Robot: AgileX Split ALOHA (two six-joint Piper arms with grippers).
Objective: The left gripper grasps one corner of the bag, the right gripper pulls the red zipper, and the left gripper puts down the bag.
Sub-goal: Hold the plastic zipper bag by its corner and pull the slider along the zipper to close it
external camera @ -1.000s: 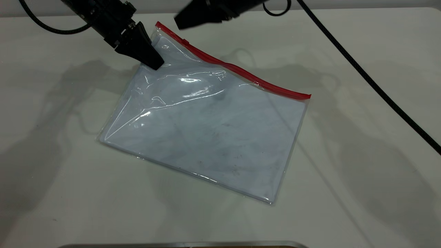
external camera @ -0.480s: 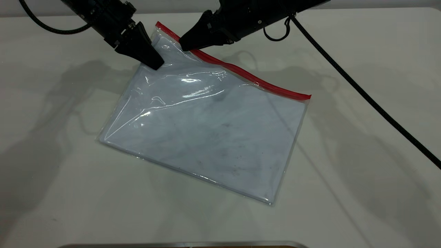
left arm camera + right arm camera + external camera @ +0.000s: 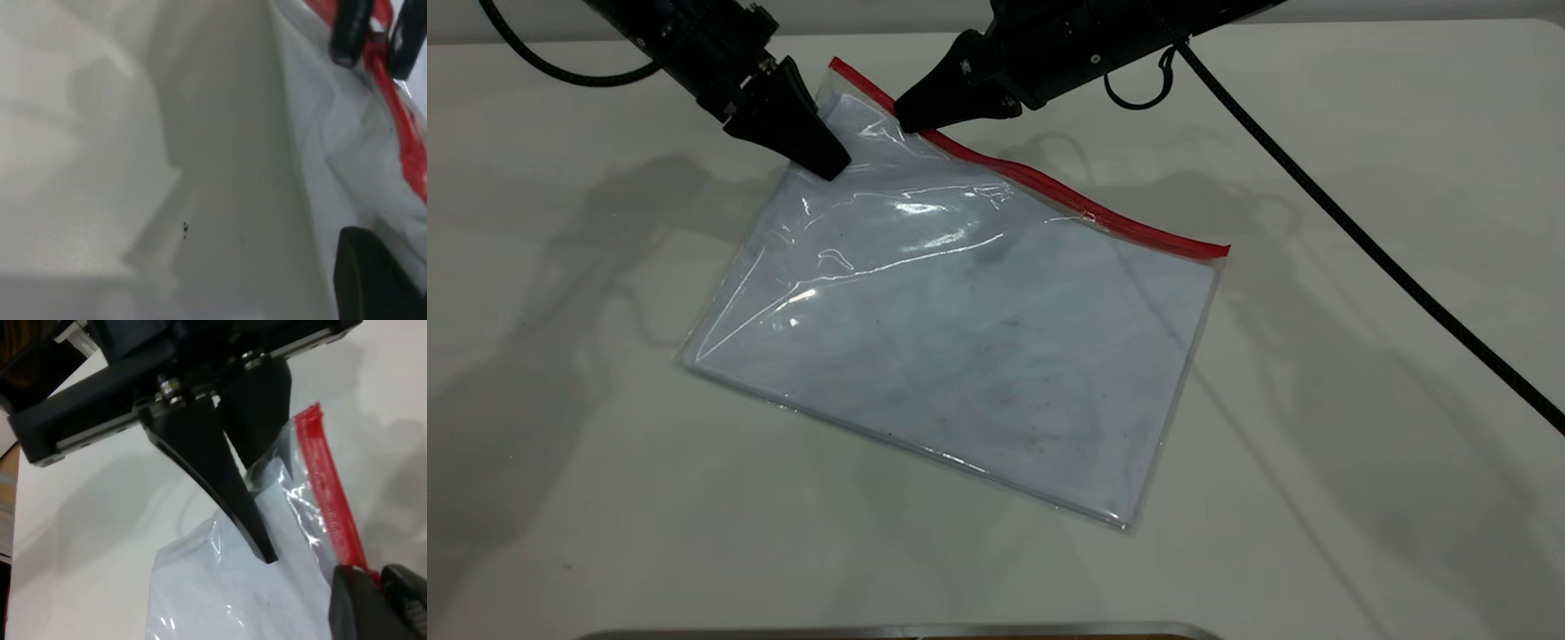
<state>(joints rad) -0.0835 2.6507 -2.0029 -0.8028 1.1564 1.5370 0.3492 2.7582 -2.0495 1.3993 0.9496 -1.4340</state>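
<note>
The bag lies flat on the white table, its back-left corner lifted. My left gripper is shut on that corner just below the red zipper; the right wrist view shows it pinching the clear plastic. My right gripper sits at the zipper close to the lifted corner. Its two fingertips straddle the red strip with the slider tab between them. The left wrist view shows the same: the right gripper astride the red zipper, and one of my own fingers against the bag.
The right arm's thick black cable runs across the table's right side, with a small ring loop near the wrist. A metallic edge lies along the table's near side. Bare table surrounds the bag.
The right gripper came down from the back onto the red zipper by the lifted corner and has settled there. The left gripper and the bag have stayed put.
</note>
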